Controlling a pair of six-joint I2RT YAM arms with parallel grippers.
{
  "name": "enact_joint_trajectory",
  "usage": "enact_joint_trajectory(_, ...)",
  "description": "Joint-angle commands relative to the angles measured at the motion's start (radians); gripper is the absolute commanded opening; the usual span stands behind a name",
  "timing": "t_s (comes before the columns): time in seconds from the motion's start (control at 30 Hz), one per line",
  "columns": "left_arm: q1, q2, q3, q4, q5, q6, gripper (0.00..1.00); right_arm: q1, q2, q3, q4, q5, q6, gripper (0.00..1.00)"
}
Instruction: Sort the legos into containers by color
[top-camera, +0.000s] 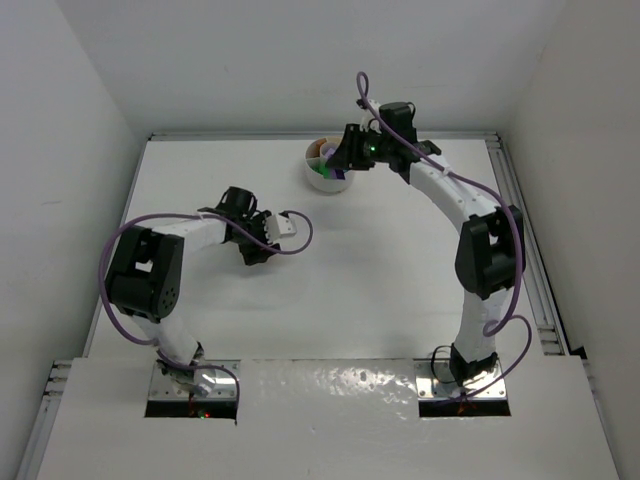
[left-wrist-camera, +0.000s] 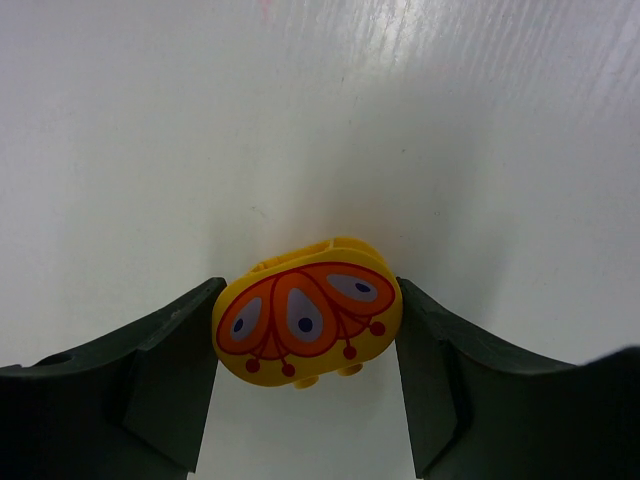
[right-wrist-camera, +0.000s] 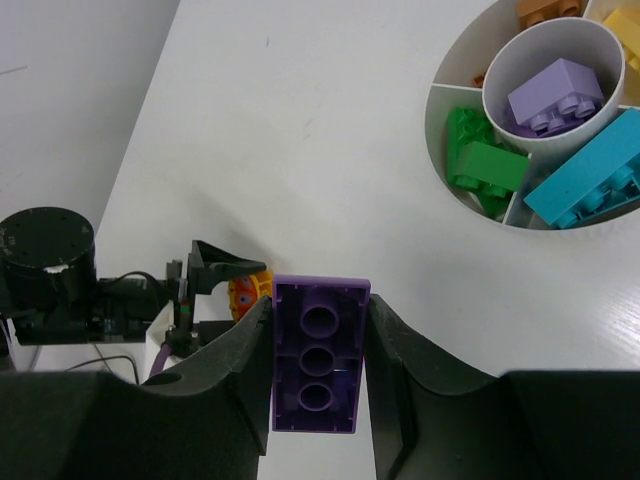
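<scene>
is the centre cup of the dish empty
Not empty: the right wrist view shows one lilac brick lying inside the centre cup.

White table (top-camera: 330, 300) — metal rail (top-camera: 509, 180) along its right edge.

White glossy table (top-camera: 350, 300). Round white divided dish (top-camera: 326, 184) sits directly on it, far side, slightly right of centre. Yellow piece with orange print (left-wrist-camera: 308, 322) is low over the left-middle area; resting or just lifted, can't tell.
</scene>
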Motion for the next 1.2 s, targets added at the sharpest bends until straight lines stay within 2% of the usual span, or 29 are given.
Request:
enact_joint_trajectory(0.0, -0.012, -0.006, -0.028, 0.079, 0.028, 0.07, 0.22, 0.003, -0.062, 0.002, 0.009, 0.0, -0.021, 0.0)
enact_joint_trajectory(0.07, -0.01, -0.006, -0.04, 0.093, 0.034, 0.071, 0.25, 0.003, -0.065, 0.002, 0.005, 0.002, -0.026, 0.0)
enact_joint_trajectory(0.1, -0.01, -0.006, -0.045, 0.099, 0.043, 0.071, 0.33, 0.003, -0.067, 0.002, 0.002, 0.002, -0.027, 0.0)
enact_joint_trajectory(0.2, -0.01, -0.006, -0.039, 0.084, 0.065, 0.083, 0.47, 0.003, -0.072, 0.002, -0.001, 0.0, -0.033, 0.0)
enact_joint_trajectory(0.27, -0.01, -0.007, -0.036, 0.073, 0.069, 0.087, 0.53, 0.003, -0.073, 0.002, 0.001, 0.0, -0.038, 0.0)
enact_joint_trajectory(0.4, -0.008, -0.013, 0.018, 0.007, 0.101, 0.123, 0.7, 0.003, -0.075, 0.012, -0.01, -0.001, -0.046, 0.0)
enact_joint_trajectory(0.43, -0.007, -0.016, 0.033, -0.01, 0.106, 0.15, 0.71, 0.003, -0.076, 0.012, -0.013, -0.003, -0.052, 0.0)
enact_joint_trajectory(0.57, -0.005, -0.051, 0.104, -0.079, 0.158, 0.193, 1.0, 0.004, -0.079, 0.014, -0.034, -0.026, -0.075, 0.0)
enact_joint_trajectory(0.7, -0.007, -0.101, 0.134, -0.104, 0.229, 0.241, 1.0, 0.003, -0.084, 0.008, -0.047, -0.039, -0.078, 0.0)
enact_joint_trajectory(0.8, -0.007, -0.172, 0.136, -0.046, 0.331, 0.195, 1.0, 0.004, -0.095, -0.012, -0.018, -0.102, -0.078, 0.0)
enact_joint_trajectory(0.93, -0.019, -0.263, 0.063, 0.314, 0.394, -0.024, 1.0, 0.038, -0.098, -0.012, -0.007, -0.133, -0.076, 0.0)
enact_joint_trajectory(1.03, -0.059, -0.272, 0.044, 0.448, 0.347, -0.1, 1.0, 0.084, -0.087, 0.003, 0.008, -0.157, -0.077, 0.0)
enact_joint_trajectory(1.17, -0.064, -0.246, 0.068, 0.466, 0.344, -0.147, 0.99, 0.09, -0.082, -0.004, 0.067, -0.191, -0.015, 0.0)
